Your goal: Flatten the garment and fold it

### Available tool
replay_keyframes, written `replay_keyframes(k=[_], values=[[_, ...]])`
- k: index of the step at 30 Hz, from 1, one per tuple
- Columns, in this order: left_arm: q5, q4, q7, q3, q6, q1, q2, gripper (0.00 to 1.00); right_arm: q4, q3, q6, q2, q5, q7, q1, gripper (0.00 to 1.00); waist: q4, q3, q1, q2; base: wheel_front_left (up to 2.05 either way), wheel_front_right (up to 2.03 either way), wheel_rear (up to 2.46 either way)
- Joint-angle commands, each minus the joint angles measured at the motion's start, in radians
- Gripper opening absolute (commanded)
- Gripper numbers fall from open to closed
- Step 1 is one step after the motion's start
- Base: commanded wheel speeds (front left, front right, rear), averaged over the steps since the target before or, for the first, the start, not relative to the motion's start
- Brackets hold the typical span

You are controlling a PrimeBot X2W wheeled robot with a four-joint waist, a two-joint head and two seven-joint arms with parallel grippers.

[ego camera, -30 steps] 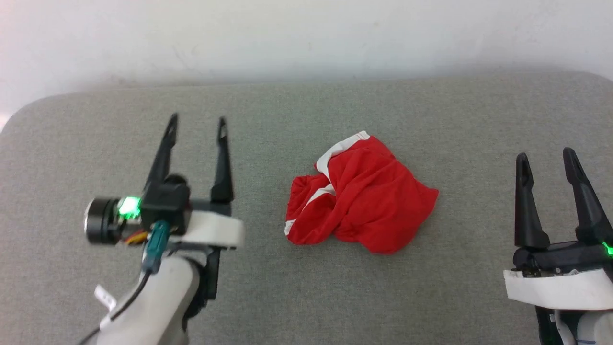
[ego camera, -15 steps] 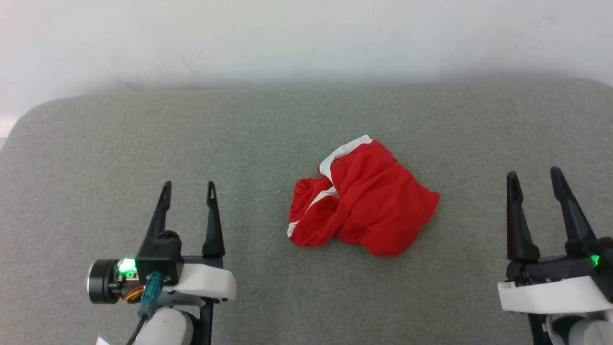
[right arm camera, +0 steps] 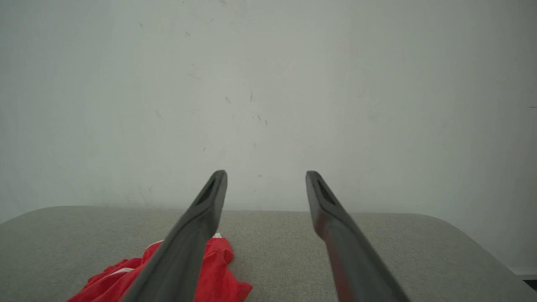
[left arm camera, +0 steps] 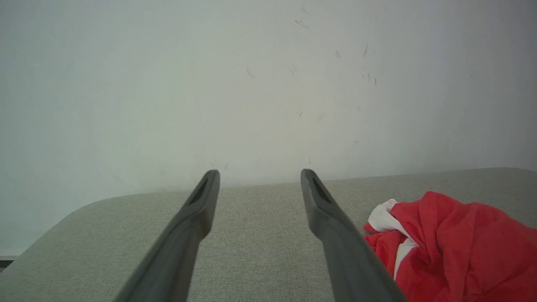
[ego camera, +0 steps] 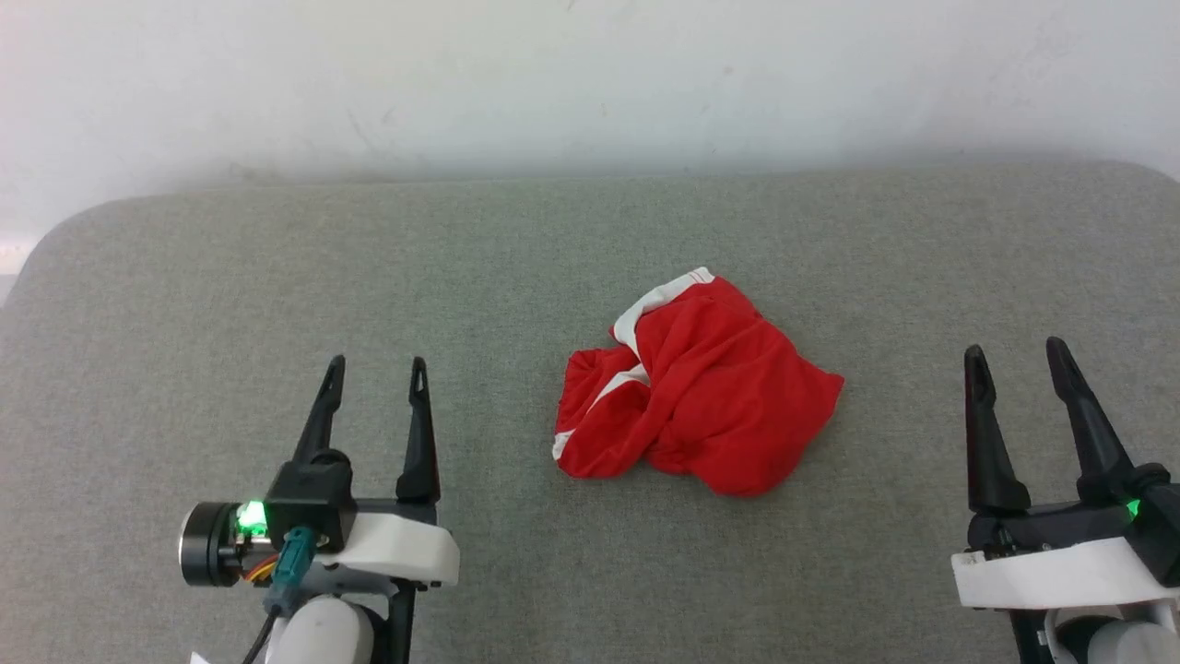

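The garment (ego camera: 701,387), bright red with white trim, lies crumpled in a heap near the middle of the grey cushioned surface (ego camera: 516,240). My left gripper (ego camera: 376,367) stands open at the lower left, well to the left of the heap and touching nothing. At the lower right my right gripper (ego camera: 1014,355) is open too, apart from the cloth's right edge. In the left wrist view the garment (left arm camera: 453,247) sits to the right of the open gripper (left arm camera: 259,173). In the right wrist view the garment (right arm camera: 218,268) lies low on the left, partly behind one finger of the open gripper (right arm camera: 265,174).
A plain white wall (ego camera: 590,83) rises directly behind the grey surface. The surface has rounded back corners, one at the far left (ego camera: 55,240) and one at the far right (ego camera: 1143,175). Bare grey fabric surrounds the heap on all sides.
Both grippers have drawn back toward the bottom of the head view, the left one farthest. The camera has tilted slightly. The garment has not moved on the surface.
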Motion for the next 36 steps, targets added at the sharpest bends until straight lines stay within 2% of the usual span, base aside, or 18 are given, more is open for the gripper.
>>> replay_keyframes(k=[1,7,12,16,21,25,30,32,36], values=[[0.008,0.005,-0.005,0.008,-0.005,0.018,-0.005,1.00,-0.002,-0.003,-0.002,0.003,0.002,-0.005,0.004,1.00,0.000,0.000,0.0000,-0.0001,0.00,0.00,0.00],[0.033,-0.010,-0.005,0.048,-0.028,0.017,-0.026,1.00,-0.043,-0.057,-0.002,0.003,-0.013,-0.005,-0.058,1.00,0.007,0.004,0.0000,-0.0001,0.00,0.00,0.00],[0.050,-0.031,-0.005,0.069,-0.044,-0.002,-0.042,1.00,-0.057,-0.076,-0.002,-0.002,-0.045,-0.005,-0.199,1.00,0.025,0.031,0.0000,-0.0001,0.00,0.00,0.00],[0.058,-0.038,-0.005,0.078,-0.052,-0.022,-0.056,1.00,0.073,0.020,-0.002,-0.116,-0.052,-0.005,-0.334,1.00,0.048,0.064,0.0000,-0.0001,0.00,0.00,0.00],[0.059,-0.039,-0.005,0.080,-0.056,-0.047,-0.075,1.00,0.331,0.214,-0.002,-0.287,0.039,0.025,-0.536,1.00,0.091,0.106,0.0000,-0.0001,0.00,0.00,0.00],[0.059,-0.043,-0.005,0.071,-0.060,-0.065,-0.087,1.00,0.469,0.469,-0.002,-0.429,0.181,0.226,-0.706,1.00,0.127,0.146,0.0000,-0.0001,0.00,0.00,0.00],[0.048,-0.043,-0.005,0.052,-0.056,-0.094,-0.097,1.00,0.527,0.771,-0.002,-0.570,0.413,0.531,-0.896,1.00,0.176,0.203,0.0000,-0.0001,0.00,0.00,0.00],[0.040,-0.042,-0.005,0.042,-0.054,-0.107,-0.099,1.00,0.538,0.862,-0.002,-0.604,0.503,0.645,-0.962,1.00,0.195,0.225,0.0000,-0.0001,0.00,0.00,0.00],[0.011,-0.043,-0.005,0.009,-0.039,-0.131,-0.100,1.00,0.564,0.986,-0.002,-0.631,0.643,0.817,-1.070,1.00,0.235,0.266,0.0000,-0.0001,0.00,0.00,0.00]])
